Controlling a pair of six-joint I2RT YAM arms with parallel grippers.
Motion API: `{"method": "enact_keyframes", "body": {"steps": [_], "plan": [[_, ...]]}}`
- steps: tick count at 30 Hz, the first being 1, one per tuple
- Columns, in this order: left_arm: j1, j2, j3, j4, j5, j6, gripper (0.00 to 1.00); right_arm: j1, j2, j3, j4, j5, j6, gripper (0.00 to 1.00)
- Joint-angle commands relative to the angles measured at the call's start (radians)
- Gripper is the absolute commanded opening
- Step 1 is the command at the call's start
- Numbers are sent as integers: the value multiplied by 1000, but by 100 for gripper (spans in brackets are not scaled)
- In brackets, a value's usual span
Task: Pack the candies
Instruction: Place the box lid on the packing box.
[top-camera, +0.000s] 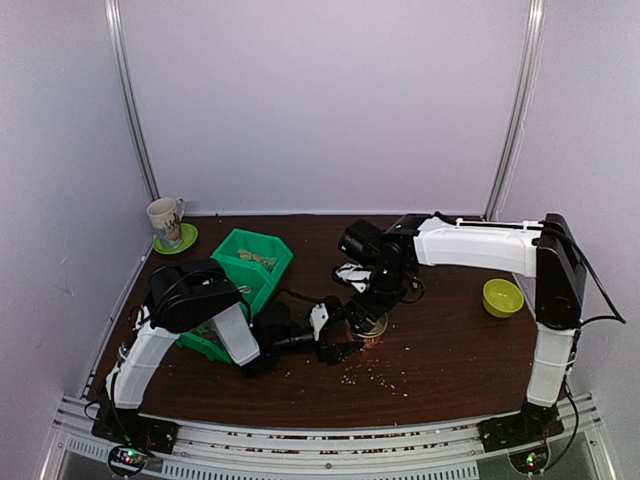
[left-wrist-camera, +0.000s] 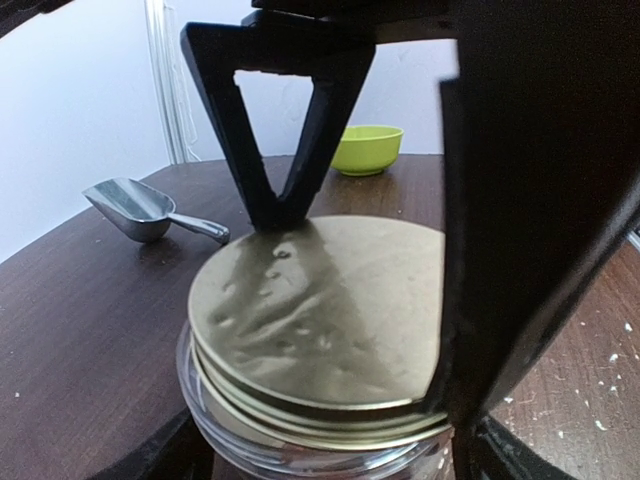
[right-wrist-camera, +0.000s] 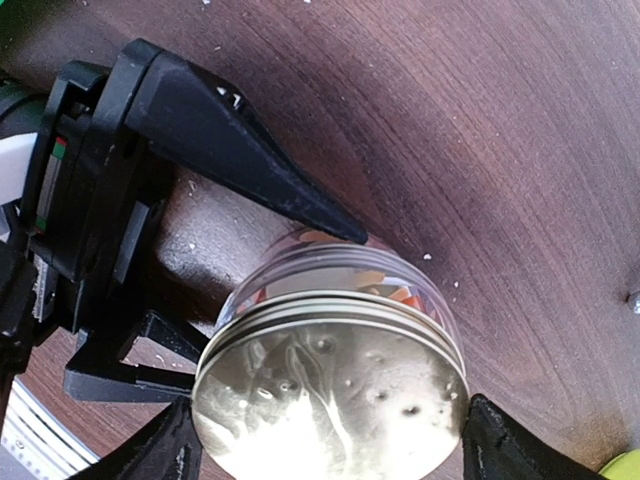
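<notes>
A clear glass jar (right-wrist-camera: 300, 270) stands mid-table with a round gold lid (right-wrist-camera: 330, 400) on its threaded neck. Orange candies (right-wrist-camera: 402, 296) show through the glass just under the lid; the others inside are hidden. My right gripper (right-wrist-camera: 330, 455) comes down from above, its two pads pressed against opposite edges of the lid. My left gripper (left-wrist-camera: 330, 455) reaches in low from the left, one finger (right-wrist-camera: 290, 195) touching the jar's wall and the other on the far side. In the top view both grippers meet at the jar (top-camera: 372, 325).
A green bin (top-camera: 250, 265) stands behind my left arm. A mug on a green saucer (top-camera: 166, 222) is at the back left. A lime bowl (top-camera: 502, 297) sits at the right and a metal scoop (left-wrist-camera: 135, 208) lies behind the jar. Pale crumbs (top-camera: 375, 375) dot the table in front.
</notes>
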Motion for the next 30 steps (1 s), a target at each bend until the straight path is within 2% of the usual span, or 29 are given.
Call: {"method": "enact_keyframes", "body": {"steps": [1, 5, 11, 17, 22, 30], "plan": [[4, 51, -16, -38, 13, 63, 83, 11, 26, 32, 53, -41, -16, 88], [4, 55, -18, -23, 35, 64, 84, 8, 10, 14, 62, -37, -49, 88], [5, 67, -20, 6, 78, 63, 90, -5, -26, -32, 81, -44, -111, 88], [22, 86, -9, 29, 106, 27, 89, -20, -19, -46, 70, -46, -166, 88], [50, 89, -53, 112, 48, -15, 95, -29, -27, -59, 83, -58, -150, 88], [59, 88, -82, 113, 56, 4, 96, -37, -38, -41, 60, -61, -143, 88]]}}
